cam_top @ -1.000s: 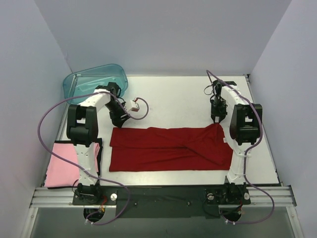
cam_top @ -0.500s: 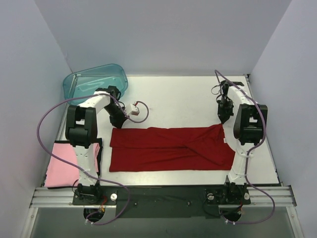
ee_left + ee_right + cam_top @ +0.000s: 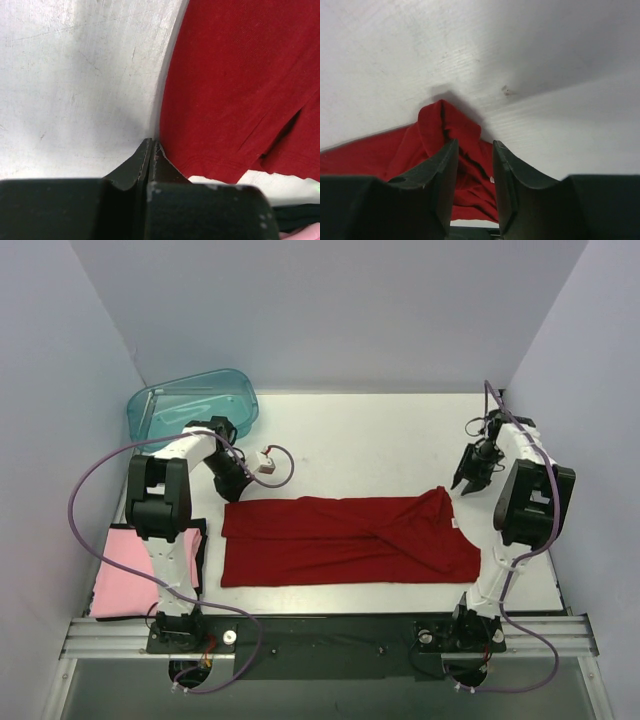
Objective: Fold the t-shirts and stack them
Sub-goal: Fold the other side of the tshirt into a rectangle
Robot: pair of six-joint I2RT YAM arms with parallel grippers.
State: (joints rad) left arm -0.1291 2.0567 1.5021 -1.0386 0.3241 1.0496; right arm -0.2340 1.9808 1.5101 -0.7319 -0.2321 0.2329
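Overhead, the teal tub [image 3: 190, 405] sits upper left, its contents unclear. The dark red t-shirt [image 3: 340, 540] lies mid-frame, its white label [image 3: 453, 523] unreadable, and the pink t-shirt [image 3: 125, 580] lies lower left.

Left wrist: the left gripper [image 3: 150, 147] is pressed closed just beside the red edge.

Right wrist: the right gripper [image 3: 474, 170] is narrowly parted, holding nothing, over the shirt's peaked corner.
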